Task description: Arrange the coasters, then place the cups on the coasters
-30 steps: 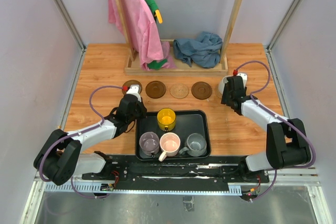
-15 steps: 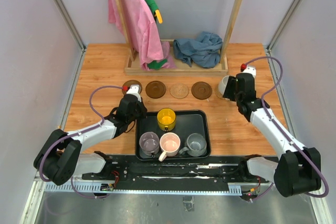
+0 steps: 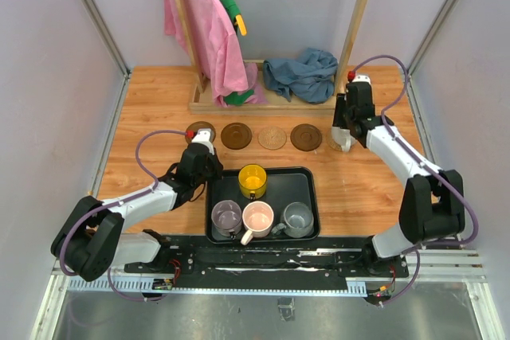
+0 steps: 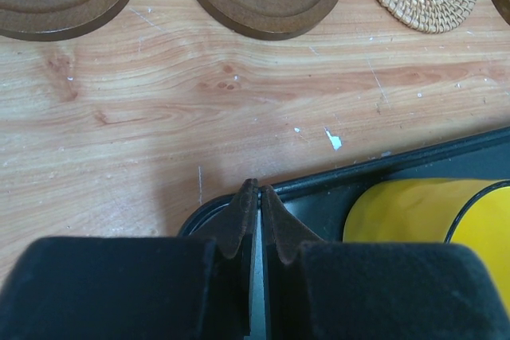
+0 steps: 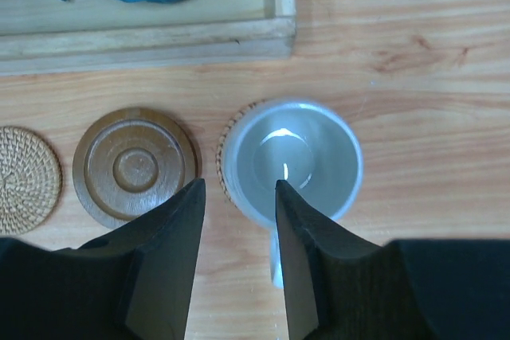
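Observation:
Four coasters lie in a row: dark brown point(image 3: 200, 130), dark brown point(image 3: 236, 134), woven tan point(image 3: 272, 138), dark brown point(image 3: 306, 136). A fifth, woven coaster point(image 5: 225, 157) sits under the white cup point(image 5: 292, 161). My right gripper point(image 5: 237, 189) hangs open over that cup, one finger outside its left rim, the other over its inside. The yellow cup point(image 3: 253, 181), purple cup point(image 3: 226, 216), pink cup point(image 3: 257, 217) and grey cup point(image 3: 298, 218) stand in the black tray point(image 3: 312, 197). My left gripper point(image 4: 256, 189) is shut and empty over the tray's far left corner.
A wooden clothes rack point(image 3: 271, 103) stands at the back with a pink garment point(image 3: 209, 37) hanging and a blue cloth point(image 3: 301, 73) on its base. White walls close in the table's left and right sides.
The right arm has swung round so that its gripper sits back over the white cup, and its jaws have narrowed somewhat. The left arm has not moved.

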`<state>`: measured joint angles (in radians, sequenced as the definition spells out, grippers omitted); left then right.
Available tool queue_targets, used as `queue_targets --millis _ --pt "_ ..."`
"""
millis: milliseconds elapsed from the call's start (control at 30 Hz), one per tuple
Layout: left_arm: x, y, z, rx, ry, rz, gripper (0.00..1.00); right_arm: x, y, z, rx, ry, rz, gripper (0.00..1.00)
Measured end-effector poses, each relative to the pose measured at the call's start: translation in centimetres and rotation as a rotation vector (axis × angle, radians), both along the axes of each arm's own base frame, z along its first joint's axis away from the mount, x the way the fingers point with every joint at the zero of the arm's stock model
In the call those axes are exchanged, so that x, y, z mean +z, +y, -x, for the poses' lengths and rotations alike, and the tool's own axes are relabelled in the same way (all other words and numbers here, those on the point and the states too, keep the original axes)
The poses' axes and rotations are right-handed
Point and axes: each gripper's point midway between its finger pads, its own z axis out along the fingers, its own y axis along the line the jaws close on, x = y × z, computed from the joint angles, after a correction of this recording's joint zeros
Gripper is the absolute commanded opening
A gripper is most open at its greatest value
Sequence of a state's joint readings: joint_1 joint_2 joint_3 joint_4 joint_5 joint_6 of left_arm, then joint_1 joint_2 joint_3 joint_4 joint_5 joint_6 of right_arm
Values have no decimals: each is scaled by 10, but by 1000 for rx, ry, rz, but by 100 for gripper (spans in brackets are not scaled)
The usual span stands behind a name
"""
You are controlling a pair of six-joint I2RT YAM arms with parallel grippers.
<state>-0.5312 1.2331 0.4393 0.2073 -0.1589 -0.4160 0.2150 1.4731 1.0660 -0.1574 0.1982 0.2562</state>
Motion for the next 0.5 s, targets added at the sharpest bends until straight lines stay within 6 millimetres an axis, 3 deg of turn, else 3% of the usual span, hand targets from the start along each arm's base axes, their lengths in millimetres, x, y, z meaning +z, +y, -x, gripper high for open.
queue_targets --millis 233,500 --pt "1 1 -1 5 -3 -2 9 -16 7 -21 36 48 19 42" --pt "0 1 -1 7 -4 -3 9 -34 7 -18 43 107 37 40"
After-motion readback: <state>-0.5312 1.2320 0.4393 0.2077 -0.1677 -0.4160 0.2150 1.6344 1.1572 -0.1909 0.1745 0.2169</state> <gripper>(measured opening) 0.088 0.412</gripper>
